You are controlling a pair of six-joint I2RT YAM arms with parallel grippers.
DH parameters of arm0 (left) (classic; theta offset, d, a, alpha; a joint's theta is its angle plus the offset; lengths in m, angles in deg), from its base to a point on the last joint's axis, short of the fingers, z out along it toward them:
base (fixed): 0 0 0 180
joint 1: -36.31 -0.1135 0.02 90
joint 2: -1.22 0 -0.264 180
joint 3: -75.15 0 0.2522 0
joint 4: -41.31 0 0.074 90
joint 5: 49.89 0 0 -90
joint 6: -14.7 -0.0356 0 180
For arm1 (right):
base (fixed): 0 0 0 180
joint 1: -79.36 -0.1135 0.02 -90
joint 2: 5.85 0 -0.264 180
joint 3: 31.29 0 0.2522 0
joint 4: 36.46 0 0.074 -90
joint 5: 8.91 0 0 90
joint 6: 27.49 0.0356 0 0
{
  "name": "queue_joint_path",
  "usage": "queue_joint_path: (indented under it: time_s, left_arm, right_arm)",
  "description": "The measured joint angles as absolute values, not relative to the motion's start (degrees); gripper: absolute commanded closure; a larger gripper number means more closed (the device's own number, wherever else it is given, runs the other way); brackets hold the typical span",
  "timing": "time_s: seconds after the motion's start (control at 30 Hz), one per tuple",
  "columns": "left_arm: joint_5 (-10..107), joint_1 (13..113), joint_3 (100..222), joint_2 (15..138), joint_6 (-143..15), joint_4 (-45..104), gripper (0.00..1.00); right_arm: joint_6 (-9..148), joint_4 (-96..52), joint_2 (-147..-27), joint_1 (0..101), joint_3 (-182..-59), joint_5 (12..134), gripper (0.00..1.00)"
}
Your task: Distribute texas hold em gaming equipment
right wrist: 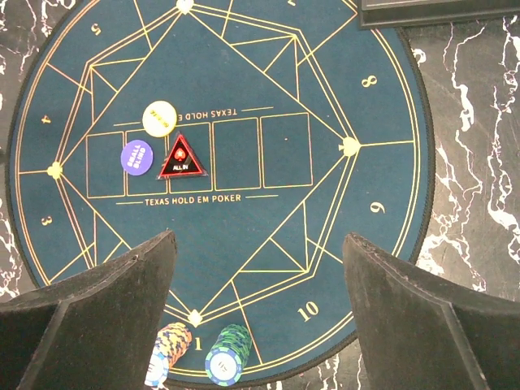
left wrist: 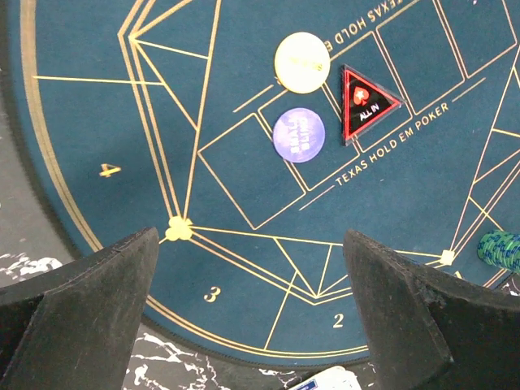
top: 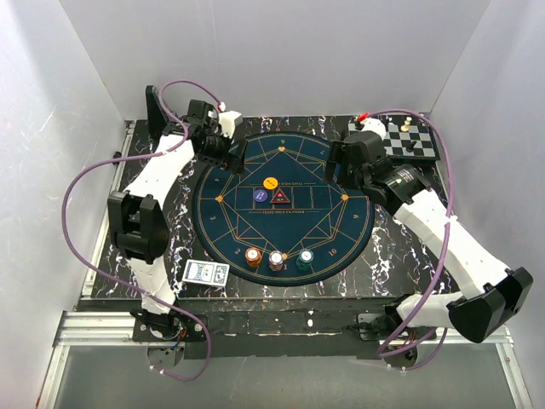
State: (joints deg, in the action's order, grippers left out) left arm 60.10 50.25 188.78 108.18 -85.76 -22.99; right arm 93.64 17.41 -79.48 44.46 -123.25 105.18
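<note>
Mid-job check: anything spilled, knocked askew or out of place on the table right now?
Nothing is spilled or toppled. The three chip stacks stand upright at the near edge of the mat, and the markers cluster at its centre. Only oddities: the card deck lies off the mat, near left, and a chessboard sits in the far right corner.

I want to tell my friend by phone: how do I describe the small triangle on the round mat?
Look at the big round dark-blue mat with gold lines. Near its centre three small markers sit close together. Beside the yellow disc and the purple disc, it is the only triangle: black, red-edged, lettered ALL IN.
</note>
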Motion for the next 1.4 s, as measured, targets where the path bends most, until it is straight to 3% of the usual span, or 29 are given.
queue_joint_path:
  time_s: [0.5, 0.9, 1.4]
  left_arm:
    - [55.62, 59.25, 192.04, 122.91, -92.49, -20.59, 0.02]
    - [53.80, 62.49, 192.50, 126.32, -93.23, -14.90, 0.02]
    - [50.68, 63.58, 192.41, 128.83, -92.88, -10.14, 0.24]
  right_arm:
    - [93.60, 14.62, -73.90, 44.46, -116.80, 105.40, 0.09]
    - [93.60, 13.55, -73.75, 44.46, -116.38, 105.38, 0.12]
    - [93.62, 13.09, -72.09, 44.46, -115.22, 105.36, 0.18]
